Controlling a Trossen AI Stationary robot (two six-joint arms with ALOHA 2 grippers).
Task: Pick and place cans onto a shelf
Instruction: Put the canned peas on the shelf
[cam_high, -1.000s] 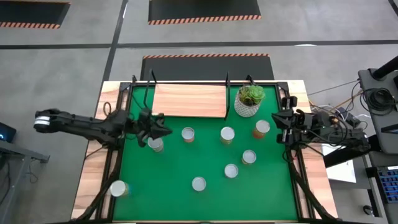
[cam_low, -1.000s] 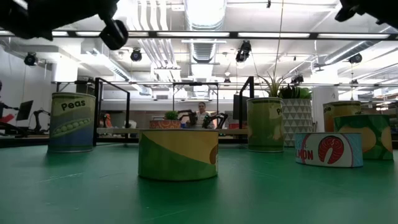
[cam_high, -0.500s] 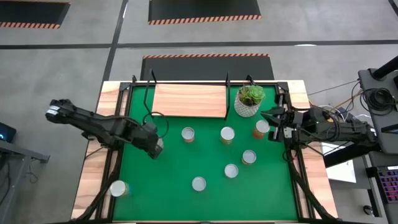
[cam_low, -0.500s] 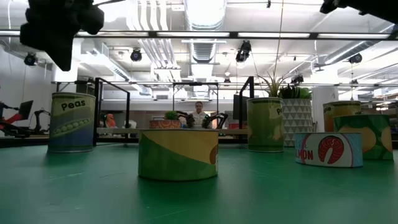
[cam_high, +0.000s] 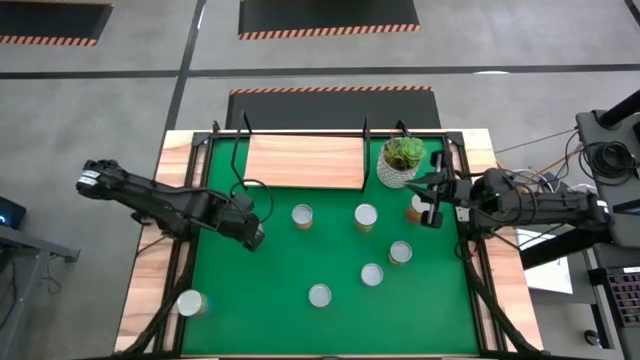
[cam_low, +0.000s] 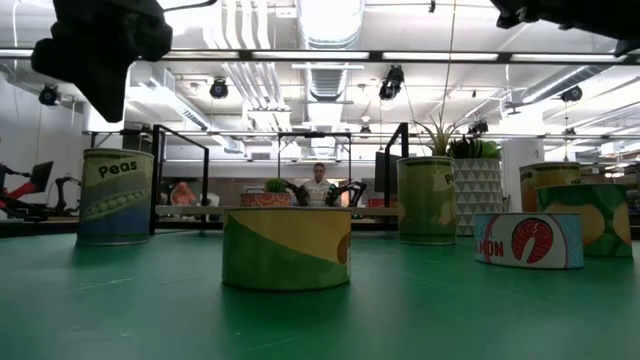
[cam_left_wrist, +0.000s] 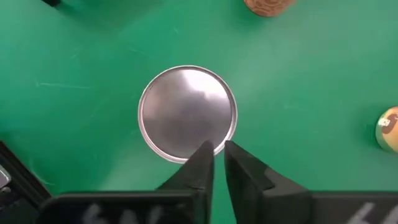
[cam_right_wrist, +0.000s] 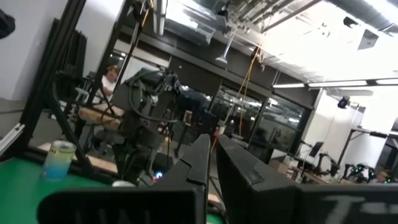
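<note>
Several cans stand upright on the green mat (cam_high: 300, 320): two in the middle (cam_high: 302, 215) (cam_high: 365, 216), three nearer the front (cam_high: 400, 252) (cam_high: 372, 274) (cam_high: 319, 295), and an orange one (cam_high: 417, 210) by the plant. One can (cam_high: 190, 303) stands on the mat at its near left edge. The shelf (cam_high: 305, 160) is at the far edge. My left gripper (cam_high: 252, 236) points down, shut, above a silver-topped can (cam_left_wrist: 188, 113), the Peas can (cam_low: 115, 197). My right gripper (cam_high: 432, 203) is shut, level, high beside the orange can.
A white pot with a green plant (cam_high: 402, 160) stands right of the shelf, close to my right gripper. Black frame bars (cam_high: 185, 250) run along the mat's left and right sides. The mat's near left has free room.
My left gripper has moved a little toward the table's near edge and tipped down over the second can from the left on the mat, which it now hides in the high view. My right gripper has moved toward the table's left, up to the orange can. No can has moved.
</note>
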